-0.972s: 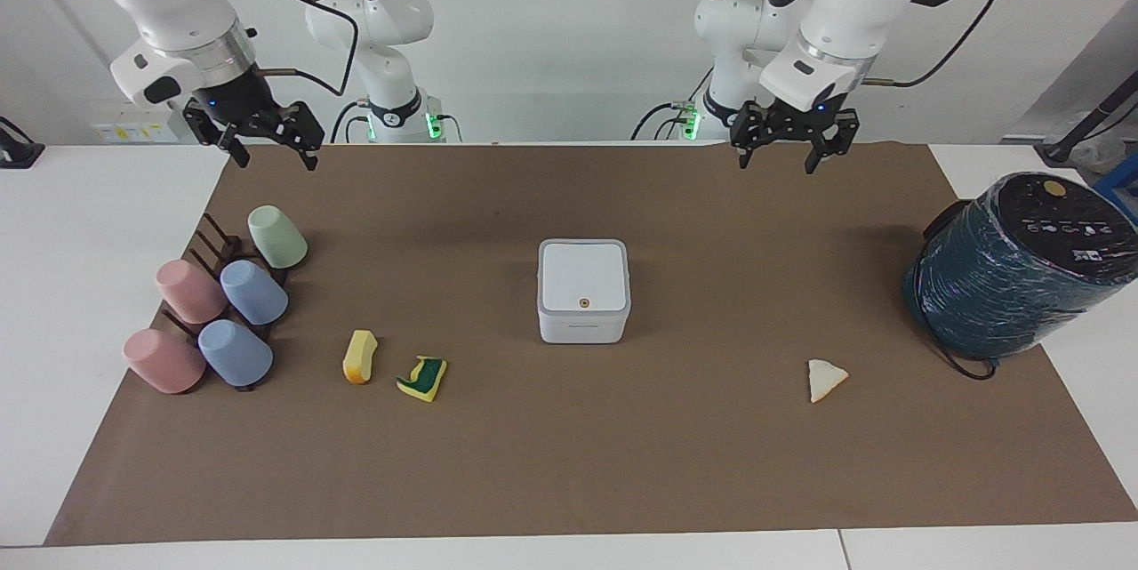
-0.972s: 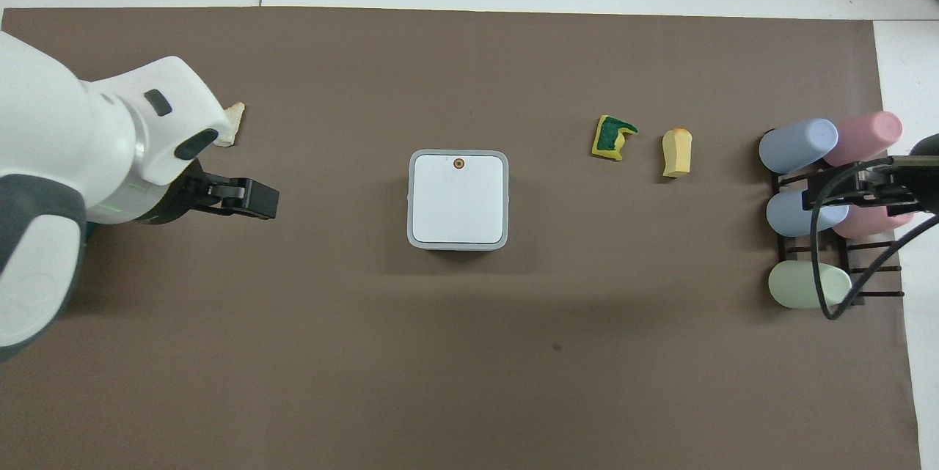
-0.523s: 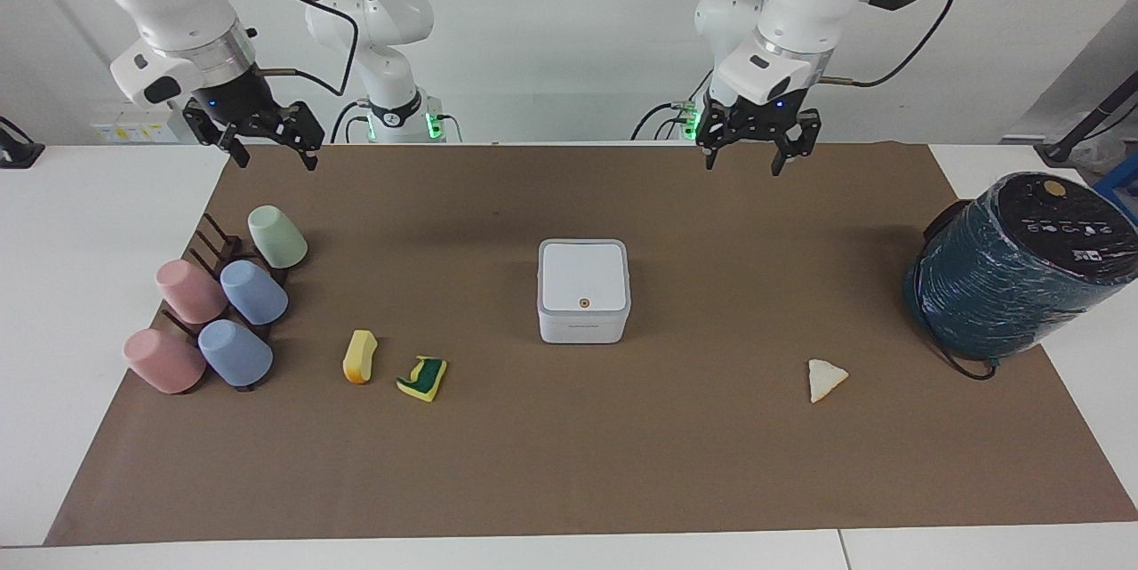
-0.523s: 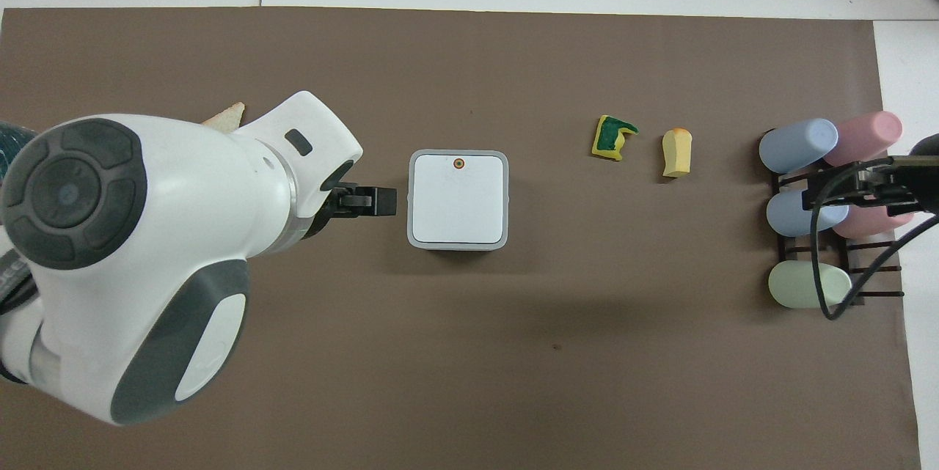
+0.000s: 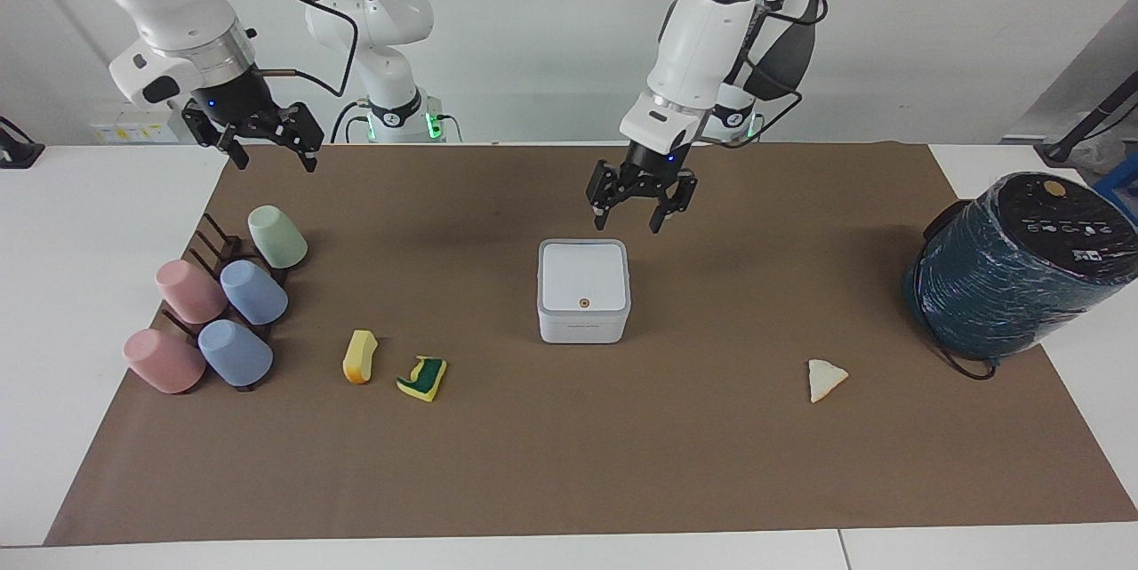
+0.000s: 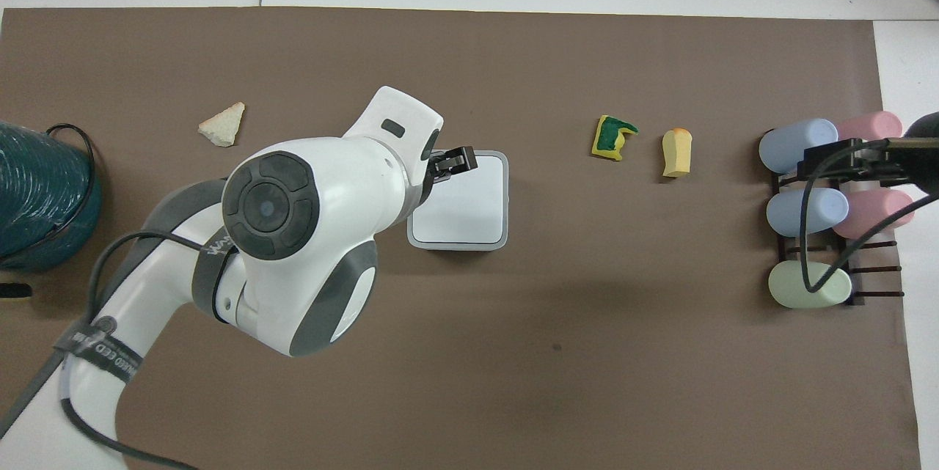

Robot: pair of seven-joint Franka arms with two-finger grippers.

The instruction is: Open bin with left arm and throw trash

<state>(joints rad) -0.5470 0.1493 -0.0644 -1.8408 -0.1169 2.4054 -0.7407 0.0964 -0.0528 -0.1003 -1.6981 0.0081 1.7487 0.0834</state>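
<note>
Cups [image 5: 218, 312]: five pastel cups are seen lying on a dark rack [image 5: 209, 241] at the right arm's end of the bench [image 5: 53, 285].
Right end effector [image 5: 267, 148]: held in the air above the cup rack's end of the mat; its fingers are spread apart and nothing is gripped. This arm is starting to move.
Yellow-orange sponge chunk [image 5: 359, 357]: laid on the mat beside the cups, farther from the robots than the bin.
Yellow-and-green sponge piece [image 5: 423, 378]: placed just beside the orange chunk, toward the bin, apart from it.
Bin [image 5: 583, 290]: set at the middle of the mat, its lid shut flat, the small orange button [image 5: 583, 303] shown on the lid's edge away from the robots.
Left end effector [image 5: 640, 201]: hung above the bin's edge away from the robots, toward the left arm's end; no contact with the lid is seen in the facing view. Its fingers are parted with a gap between the tips, and nothing is held. In the overhead view the arm's body covers part of the lid.
Cream triangular piece [image 5: 825, 379]: laid alone on the mat toward the left arm's end, farther from the robots than the bin and well apart from it.
Dark teal wrapped cylinder [image 5: 1018, 268]: stood tilted at the mat's edge at the left arm's end.
</note>
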